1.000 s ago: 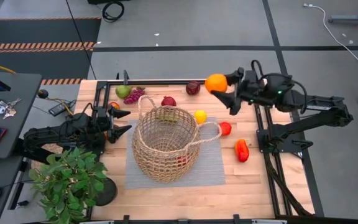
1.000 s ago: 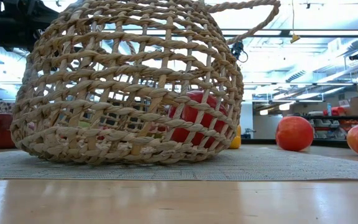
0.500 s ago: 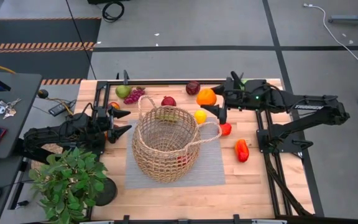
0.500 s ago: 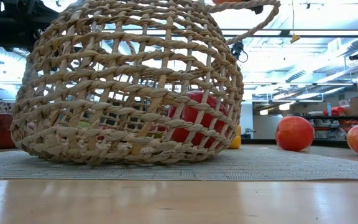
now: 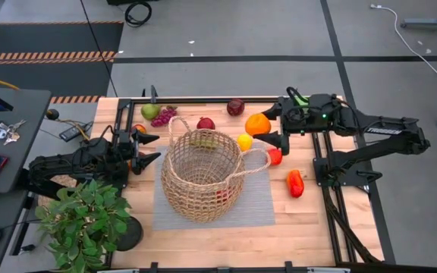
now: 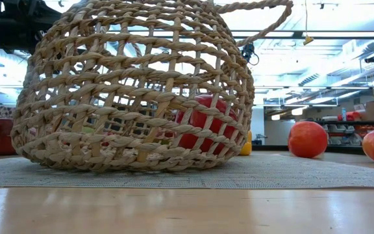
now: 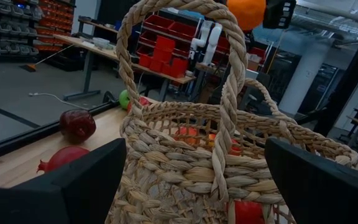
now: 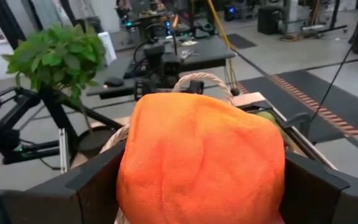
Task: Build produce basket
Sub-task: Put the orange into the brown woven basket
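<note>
Potted plant (image 5: 80, 220), grey mat (image 5: 258, 199), perhaps keys (image 5: 2, 131)

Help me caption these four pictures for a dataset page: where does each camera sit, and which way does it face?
High: above the table, straight down; both arms, basket, right gripper holding the orange.
Low: tabletop height, level across; basket fills it, left arm shows at top left.
Left wrist: on the left arm, past its open fingers toward the basket.
Right wrist: on the right arm; the orange blocks the lower middle of it.
Shared: basket and orange, in high and both wrist views.
</note>
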